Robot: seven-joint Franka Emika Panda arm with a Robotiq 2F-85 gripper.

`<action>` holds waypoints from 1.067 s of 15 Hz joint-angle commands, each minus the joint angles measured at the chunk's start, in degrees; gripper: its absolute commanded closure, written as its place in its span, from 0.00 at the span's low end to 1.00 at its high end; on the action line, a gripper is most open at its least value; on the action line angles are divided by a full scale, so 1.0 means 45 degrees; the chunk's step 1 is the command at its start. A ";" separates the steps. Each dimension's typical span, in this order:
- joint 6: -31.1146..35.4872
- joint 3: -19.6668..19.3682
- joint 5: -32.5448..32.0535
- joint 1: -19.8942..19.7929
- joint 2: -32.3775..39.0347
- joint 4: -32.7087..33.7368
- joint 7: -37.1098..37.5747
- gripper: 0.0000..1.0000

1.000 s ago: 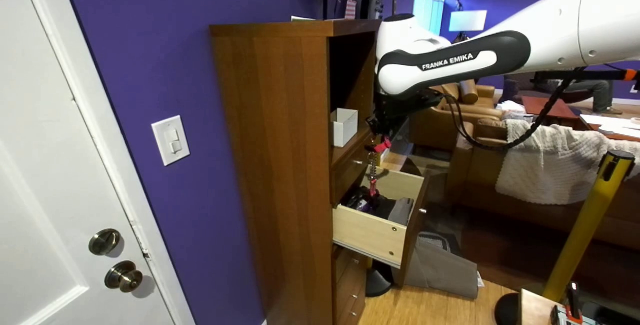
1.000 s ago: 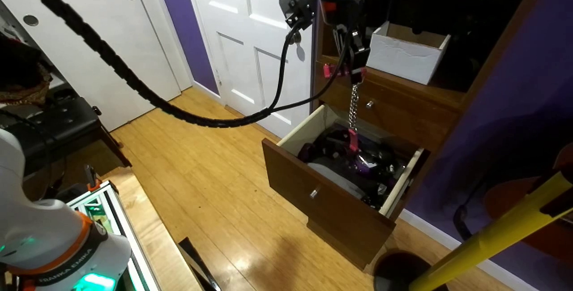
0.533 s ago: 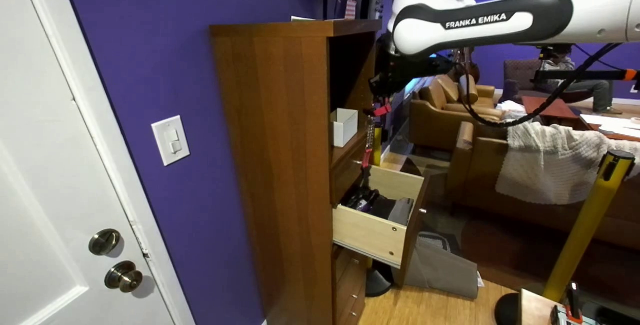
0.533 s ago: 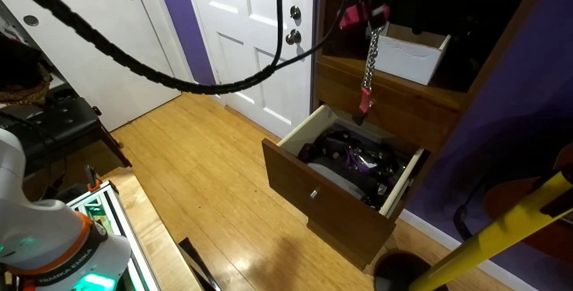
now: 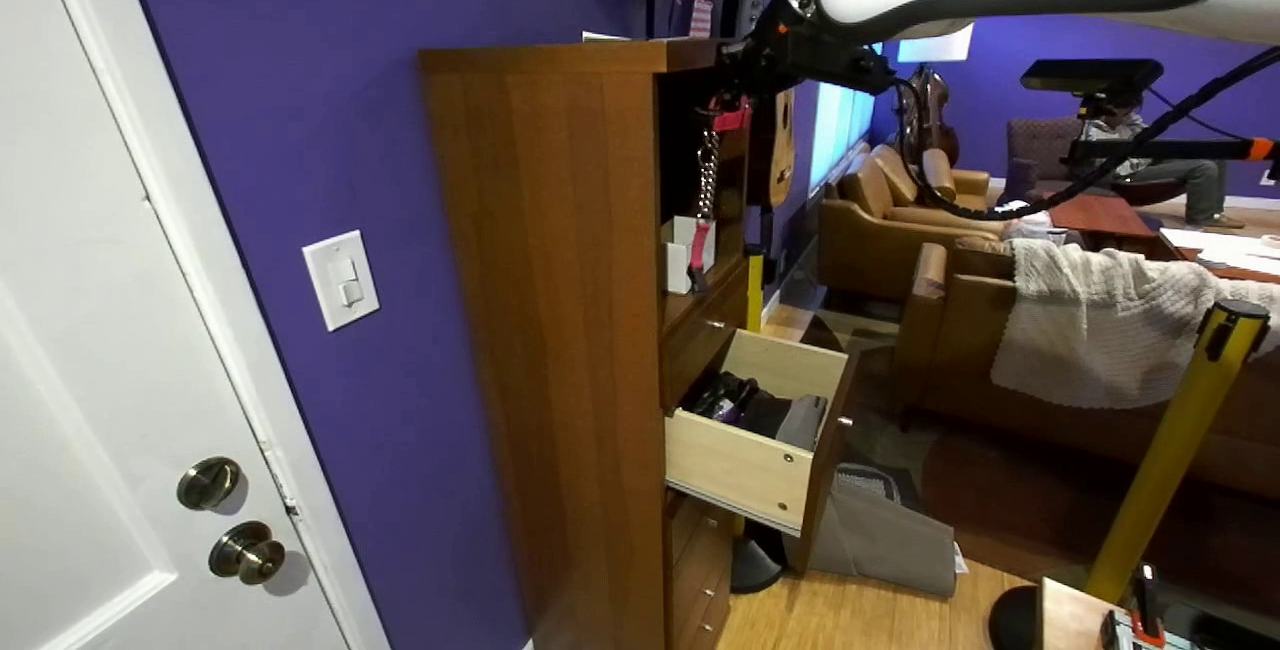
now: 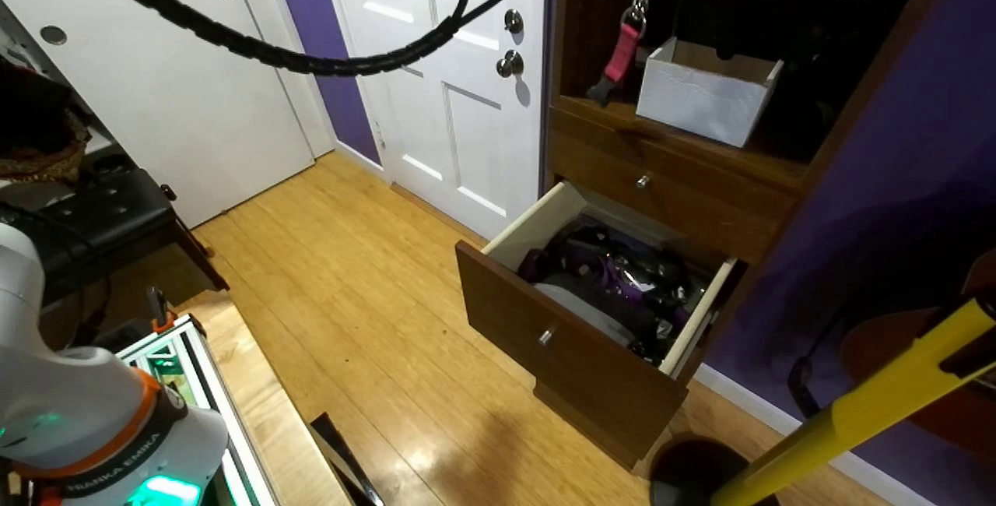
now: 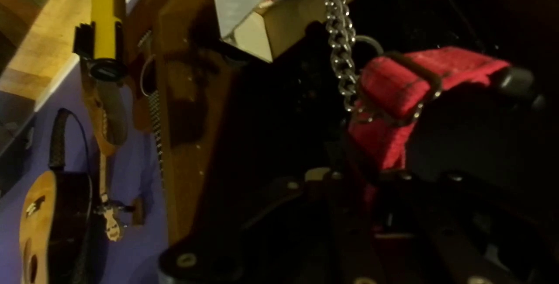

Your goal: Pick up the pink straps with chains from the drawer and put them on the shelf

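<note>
My gripper (image 5: pixel 728 92) is high at the cabinet's open compartment, shut on the pink straps with chain (image 5: pixel 730 117). In the wrist view the dark fingers (image 7: pixel 367 177) close round the pink webbing (image 7: pixel 391 85). The chain hangs down, and its lower pink strap with a black buckle (image 6: pixel 622 54) dangles just above the shelf (image 6: pixel 786 166) board, left of the white box in this exterior view. The gripper is out of that view. The open drawer (image 5: pixel 740 465) below, also in an exterior view (image 6: pixel 568 358), holds dark and purple items.
A white open box (image 6: pixel 700 97) stands on the shelf close to the dangling strap; it also shows in the wrist view (image 7: pixel 249 0). The cabinet side wall (image 5: pixel 560 280) and top edge (image 5: pixel 600 57) flank the gripper. A yellow post (image 6: pixel 871 397) stands near the drawer.
My gripper has risen from above the drawer to the compartment, lifting the straps and chain clear of the drawer. The lower strap now hangs at shelf height. The drawer has stayed open.
</note>
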 commanded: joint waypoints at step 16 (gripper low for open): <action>0.6294 0.1106 0.3771 0.0479 0.0946 -0.2829 -0.1335 0.99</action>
